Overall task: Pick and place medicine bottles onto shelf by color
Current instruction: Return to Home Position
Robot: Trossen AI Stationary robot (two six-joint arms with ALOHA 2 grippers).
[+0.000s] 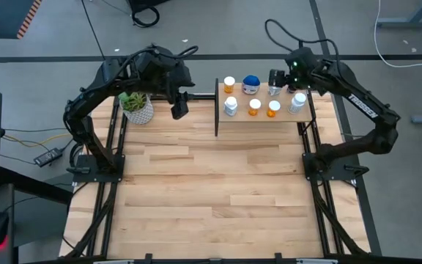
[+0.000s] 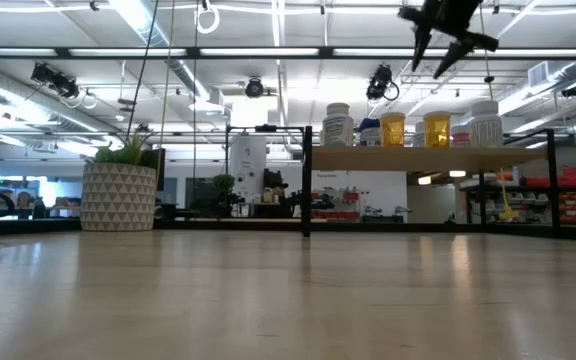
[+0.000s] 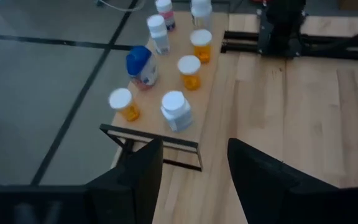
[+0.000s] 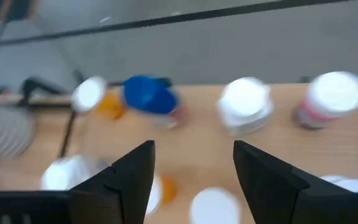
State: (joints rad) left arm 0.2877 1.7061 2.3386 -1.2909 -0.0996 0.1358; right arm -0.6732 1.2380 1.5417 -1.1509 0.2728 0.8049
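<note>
Well, the right pincer [image 4: 192, 148] hangs above the back of the shelf [image 1: 244, 117], its two dark fingers spread wide with only air between them. It grips nothing and touches nothing. From table height it shows high over the bottle caps, well clear of them, so I'd guess it is pulling away from the shelf and not reaching in for another grab.

Directly under it stands the back row. There is an orange bottle [image 4: 95, 96], the rounded blue bottle [image 4: 148, 94], a white-capped clear bottle [image 4: 246, 102] and the pink bottle [image 4: 331, 96], all upright and each a little apart from its neighbour. In front of them is a second row of white and orange ones [image 1: 254, 107], also upright. That makes eight medicine bottles on the light wood platform. None lies on the bench [image 1: 211, 183], so the sorting looks finished to me, and all that is left is folding the arms back to rest.

The left pincer [image 3: 194, 146] waits off the shelf's black end post, just beside the potted plant [image 1: 136, 106]. It is raised above the bench with its fingers parted and empty. It points toward the bottles from a distance, which suits an arm kept out of the other one's way.
</note>
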